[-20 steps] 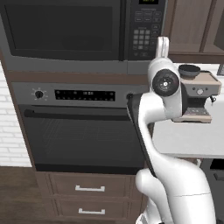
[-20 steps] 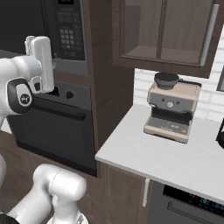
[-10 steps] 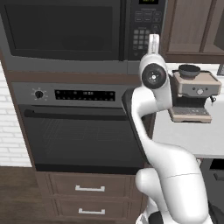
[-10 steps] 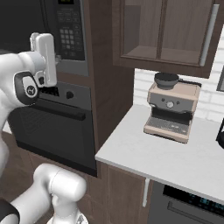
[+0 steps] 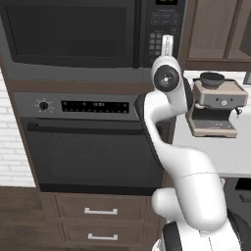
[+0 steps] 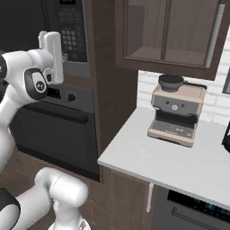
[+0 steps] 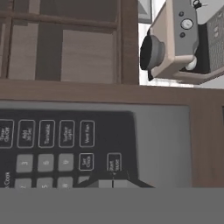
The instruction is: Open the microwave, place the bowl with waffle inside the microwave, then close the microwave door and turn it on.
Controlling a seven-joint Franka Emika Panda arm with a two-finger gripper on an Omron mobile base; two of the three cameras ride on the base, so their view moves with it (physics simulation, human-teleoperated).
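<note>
The gripper point(image 7: 112, 183) is seen with its fingers pressed together, empty, at the keypad point(image 7: 65, 148) on the right edge of the microwave point(image 5: 73, 39). The microwave door point(image 5: 68, 32) is closed.

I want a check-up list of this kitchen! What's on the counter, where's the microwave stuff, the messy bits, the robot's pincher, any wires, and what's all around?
Surface: pale counter beside the oven column.
Job's things: microwave built in above the oven; microwave door shut, window dark; keypad close ahead in the hand view. Bowl with waffle: nothing seen.
Clutter: coffee machine on the counter.
Grippers: gripper shut, holding nothing, tips together at the keypad's lower buttons; whether they touch cannot be told.
Cables: nothing seen.
Surroundings: wall oven, drawers below, wooden upper cabinets.
</note>
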